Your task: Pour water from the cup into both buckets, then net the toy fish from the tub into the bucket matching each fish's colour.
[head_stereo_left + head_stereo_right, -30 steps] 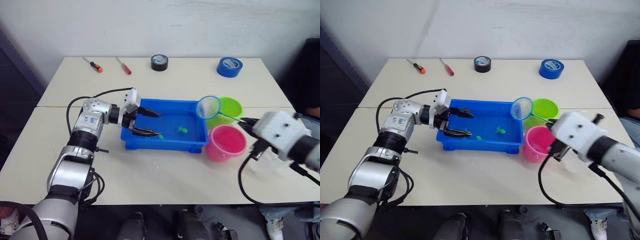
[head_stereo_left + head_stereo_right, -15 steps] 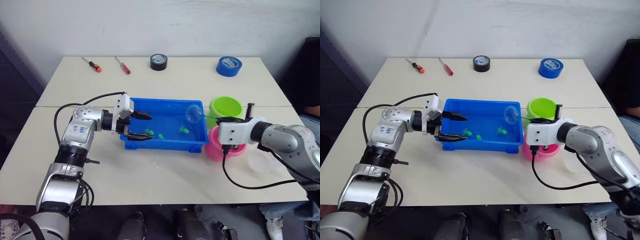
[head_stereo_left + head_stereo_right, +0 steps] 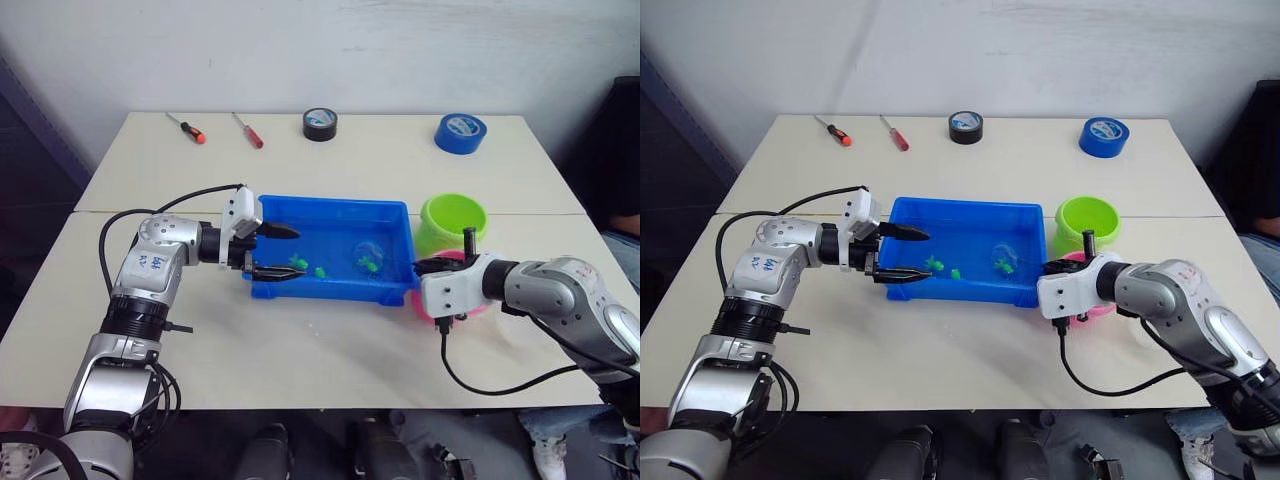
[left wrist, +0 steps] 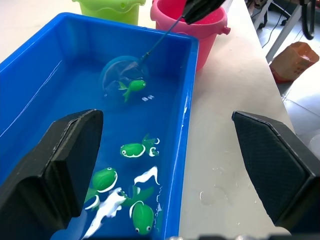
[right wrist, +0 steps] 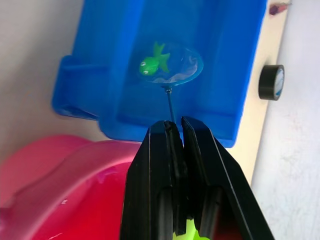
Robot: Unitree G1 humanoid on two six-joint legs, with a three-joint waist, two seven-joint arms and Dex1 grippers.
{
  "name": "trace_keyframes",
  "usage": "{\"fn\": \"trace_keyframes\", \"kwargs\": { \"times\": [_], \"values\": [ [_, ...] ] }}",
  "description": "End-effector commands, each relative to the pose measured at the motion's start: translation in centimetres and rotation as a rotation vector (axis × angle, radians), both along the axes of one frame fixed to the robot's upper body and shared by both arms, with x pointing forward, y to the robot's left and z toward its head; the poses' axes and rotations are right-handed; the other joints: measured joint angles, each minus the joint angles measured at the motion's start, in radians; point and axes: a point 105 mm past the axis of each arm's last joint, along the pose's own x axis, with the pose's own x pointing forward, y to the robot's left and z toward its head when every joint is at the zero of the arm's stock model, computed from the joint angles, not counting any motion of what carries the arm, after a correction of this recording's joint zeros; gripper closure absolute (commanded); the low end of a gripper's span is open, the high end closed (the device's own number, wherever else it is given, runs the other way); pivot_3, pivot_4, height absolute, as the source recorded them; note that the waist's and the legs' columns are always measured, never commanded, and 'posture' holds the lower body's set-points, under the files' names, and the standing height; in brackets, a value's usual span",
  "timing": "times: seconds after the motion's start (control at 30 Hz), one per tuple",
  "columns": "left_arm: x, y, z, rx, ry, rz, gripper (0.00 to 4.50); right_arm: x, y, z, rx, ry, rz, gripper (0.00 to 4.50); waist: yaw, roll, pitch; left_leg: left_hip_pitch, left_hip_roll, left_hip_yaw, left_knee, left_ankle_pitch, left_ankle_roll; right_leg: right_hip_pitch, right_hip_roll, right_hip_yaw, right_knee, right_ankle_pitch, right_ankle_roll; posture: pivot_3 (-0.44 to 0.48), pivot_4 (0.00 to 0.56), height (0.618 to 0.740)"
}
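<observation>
Down in the water at the tub's right end, the net (image 5: 171,64) lies with its blue hoop around one green fish (image 5: 154,61). Its thin dark handle runs back over the tub (image 3: 330,290) rim to the right gripper (image 5: 175,131), whose black fingers are clamped on it above the pink bucket (image 4: 209,27). The lime green bucket (image 3: 452,222) stands just behind the pink one. More green fish (image 4: 134,149) float near the tub's left end, where the left gripper (image 3: 270,251) holds its jaws apart, reaching over the tub's left wall. Two screwdrivers (image 3: 186,128), a black tape roll (image 3: 319,124) and a blue tape roll (image 3: 460,132) lie along the table's (image 3: 330,165) far edge.
</observation>
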Motion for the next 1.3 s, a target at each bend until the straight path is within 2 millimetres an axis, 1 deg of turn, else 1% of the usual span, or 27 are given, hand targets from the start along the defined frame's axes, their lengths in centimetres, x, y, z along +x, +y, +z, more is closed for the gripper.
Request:
{"fn": "trace_keyframes", "kwargs": {
  "times": [0.03,0.1,0.23,0.37,0.43,0.5,0.53,0.63,0.7,0.8,0.9,1.0,1.1,1.17,1.3],
  "values": [
    [-0.2,-0.4,1.3,-0.019,-0.047,-0.035,0.03,-0.5,0.0,1.6,0.023,-0.025,-0.005,4.5,0.0,0.0,0.0,0.0,0.0,0.0,0.0,0.0,0.0,0.0,0.0,0.0,0.0,0.0,0.0,0.0,0.15,0.736],
    [-0.2,-0.6,1.1,-0.019,-0.046,-0.043,0.03,-0.6,0.3,1.9,0.142,0.021,-0.05,4.5,0.0,0.0,0.0,0.0,0.0,0.0,0.0,0.0,0.0,0.0,0.0,0.0,0.0,0.0,0.0,0.0,0.15,0.736],
    [-0.2,-0.8,1.0,-0.019,-0.047,-0.051,0.03,-0.9,-0.4,0.4,0.307,0.189,-0.178,4.5,0.002,0.0,0.0,0.0,0.0,-0.001,0.0,0.0,0.0,0.0,0.0,0.0,0.0,0.0,0.0,0.0,0.15,0.736],
    [-0.2,-0.8,1.0,-0.018,-0.05,-0.051,0.03,-1.5,0.4,-0.3,0.509,0.358,-0.26,4.5,0.003,0.0,0.0,0.0,0.0,-0.001,0.001,0.0,0.0,0.001,0.0,0.0,0.0,0.0,0.0,0.0,0.15,0.736],
    [-0.2,-0.7,1.1,-0.018,-0.054,-0.05,0.03,-1.8,0.6,-0.6,0.535,0.407,-0.275,4.5,0.001,0.0,0.0,0.0,0.0,-0.001,0.001,0.0,0.0,0.0,0.0,0.0,0.0,0.0,0.0,0.0,0.15,0.736],
    [-0.1,-0.5,1.1,-0.017,-0.055,-0.048,0.03,-1.9,0.7,-0.5,0.613,0.457,-0.31,4.5,0.002,0.0,0.0,0.0,0.0,-0.001,0.001,-0.001,0.001,0.0,0.0,-0.001,0.0,0.0,0.0,0.0,0.15,0.736],
    [-0.1,-0.5,1.1,-0.016,-0.053,-0.048,0.03,-1.8,0.7,-0.2,0.699,0.498,-0.347,4.5,0.002,0.0,0.0,0.0,0.0,-0.001,0.001,-0.001,0.001,0.0,0.0,-0.001,0.0,0.0,0.0,0.0,0.15,0.736],
    [-0.1,-0.4,1.0,-0.015,-0.05,-0.048,0.03,-1.8,0.5,0.3,0.857,0.585,-0.414,4.5,0.002,0.0,0.0,0.0,0.0,-0.002,0.001,-0.001,0.001,0.0,0.0,-0.001,0.0,0.0,0.0,0.0,0.15,0.736],
    [-0.2,-0.4,1.0,-0.016,-0.049,-0.048,0.03,-1.9,0.5,0.6,0.902,0.614,-0.435,4.5,0.003,0.0,0.0,-0.001,0.0,-0.002,0.0,-0.001,0.002,0.0,0.0,-0.001,0.0,0.0,0.0,0.0,0.15,0.736],
    [-0.2,-0.7,1.1,-0.028,-0.037,-0.057,0.03,-2.4,0.2,1.4,1.021,0.666,-0.473,4.5,0.003,0.0,0.0,-0.001,0.0,-0.002,0.0,-0.002,0.002,0.0,-0.001,-0.001,0.0,0.0,0.0,0.0,0.15,0.736],
    [-0.2,-0.9,1.2,-0.033,-0.03,-0.069,0.03,-2.6,-0.1,2.2,1.106,0.67,-0.503,4.5,0.003,0.0,0.0,-0.001,0.0,-0.002,0.0,-0.002,0.003,0.0,-0.001,-0.001,0.0,0.0,0.0,0.0,0.15,0.736],
    [0.0,-1.2,1.3,-0.039,-0.032,-0.082,0.03,-2.8,-0.4,3.4,1.184,0.647,-0.51,4.5,0.003,0.0,0.0,-0.002,0.0,-0.002,0.0,-0.002,0.003,-0.001,-0.001,-0.001,0.0,0.0,0.0,0.0,0.15,0.736],
    [0.2,-1.9,1.7,-0.065,-0.029,-0.095,0.03,-3.0,-0.8,4.5,1.222,0.599,-0.516,4.5,0.002,0.0,0.0,-0.002,0.0,-0.002,0.0,-0.002,0.003,-0.001,-0.001,-0.001,0.0,0.0,0.0,0.0,0.15,0.736],
    [0.2,-2.7,2.1,-0.1,-0.021,-0.11,0.03,-3.2,-1.5,5.8,1.244,0.534,-0.524,4.5,0.003,0.0,0.0,-0.002,0.0,-0.002,0.0,-0.002,0.003,-0.001,-0.001,-0.001,0.0,0.0,0.0,0.0,0.15,0.736],
    [0.4,-4.0,3.0,-0.172,-0.004,-0.132,0.03,-3.3,-3.6,8.7,1.286,0.384,-0.567,4.5,0.003,0.0,0.0,-0.005,0.0,-0.002,0.001,-0.002,0.003,-0.003,-0.001,-0.001,0.0,0.0,0.0,0.0,0.15,0.736]
  ]
}}
